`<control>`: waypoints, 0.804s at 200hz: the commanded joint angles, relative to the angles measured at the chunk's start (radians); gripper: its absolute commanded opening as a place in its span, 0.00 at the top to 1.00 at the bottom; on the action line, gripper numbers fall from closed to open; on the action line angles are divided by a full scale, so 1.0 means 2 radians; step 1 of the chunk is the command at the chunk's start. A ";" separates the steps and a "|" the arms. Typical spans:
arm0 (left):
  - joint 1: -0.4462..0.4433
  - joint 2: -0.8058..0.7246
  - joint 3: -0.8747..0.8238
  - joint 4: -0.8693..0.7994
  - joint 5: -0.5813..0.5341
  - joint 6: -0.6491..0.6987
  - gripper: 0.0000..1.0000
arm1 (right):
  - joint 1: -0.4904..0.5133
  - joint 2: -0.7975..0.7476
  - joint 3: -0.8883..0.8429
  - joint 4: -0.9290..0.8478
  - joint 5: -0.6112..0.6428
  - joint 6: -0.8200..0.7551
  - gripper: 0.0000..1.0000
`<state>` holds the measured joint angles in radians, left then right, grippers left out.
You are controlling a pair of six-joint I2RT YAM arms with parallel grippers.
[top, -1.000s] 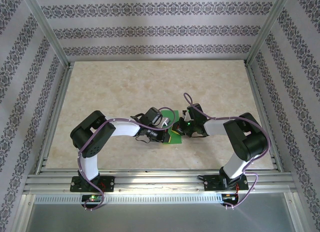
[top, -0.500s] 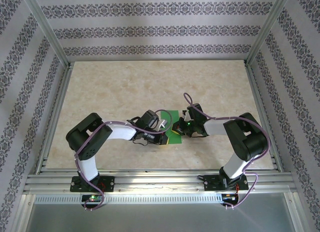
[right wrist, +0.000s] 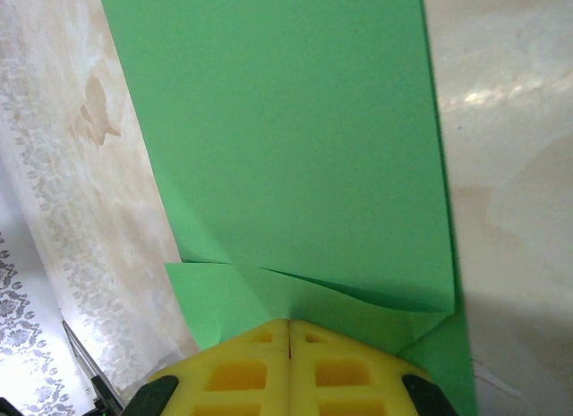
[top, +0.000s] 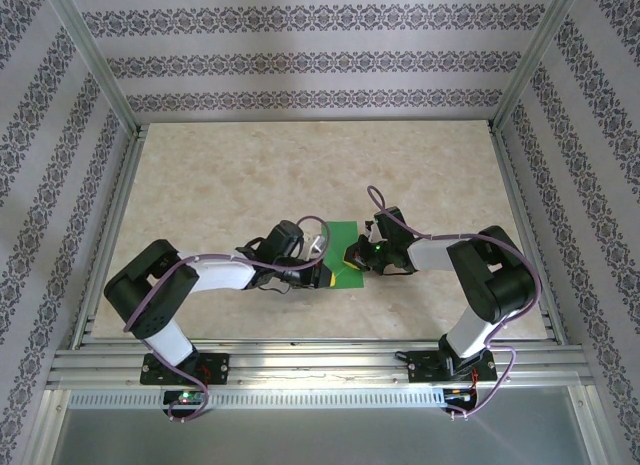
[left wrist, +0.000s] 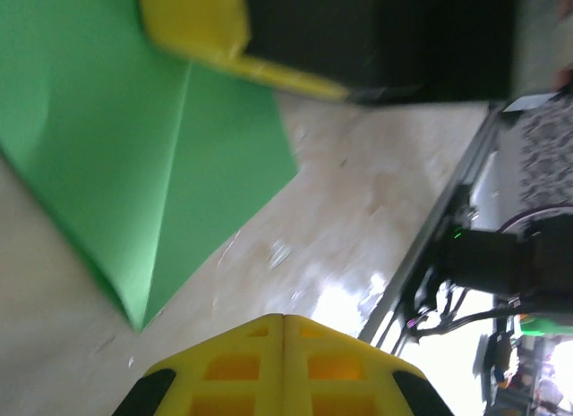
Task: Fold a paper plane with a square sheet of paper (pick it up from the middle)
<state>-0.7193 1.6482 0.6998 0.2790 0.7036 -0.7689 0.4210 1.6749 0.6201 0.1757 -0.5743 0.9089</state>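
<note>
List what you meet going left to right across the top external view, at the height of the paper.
left arm → left end effector → green sheet of paper → right end effector → right arm

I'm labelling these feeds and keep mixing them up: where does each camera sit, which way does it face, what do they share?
Top external: fixed above and behind the bases, looking down at the table; both arms show, left gripper and right gripper at the green paper.
Left wrist: on the left arm, looking low across the table past the paper; its shut yellow fingers at the bottom.
Right wrist: on the right arm, looking down onto the paper; its shut fingers at the bottom.
Shared: all see the paper.
</note>
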 commanded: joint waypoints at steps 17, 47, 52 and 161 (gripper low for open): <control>0.020 0.046 0.039 0.048 0.009 -0.034 1.00 | -0.006 0.013 -0.009 -0.058 0.042 -0.009 0.99; 0.020 0.082 0.062 0.034 0.009 -0.025 1.00 | -0.006 0.013 -0.008 -0.058 0.040 -0.008 0.99; 0.020 0.085 0.064 0.029 0.008 -0.022 1.00 | -0.006 0.013 -0.008 -0.058 0.039 -0.009 0.99; 0.018 0.110 0.050 -0.097 -0.042 0.073 1.00 | -0.006 -0.010 0.001 -0.057 0.027 -0.008 0.97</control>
<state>-0.6868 1.8511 0.8219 0.2180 0.6731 -0.7029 0.4210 1.6711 0.6266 0.1574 -0.5739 0.9092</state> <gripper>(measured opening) 0.038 0.044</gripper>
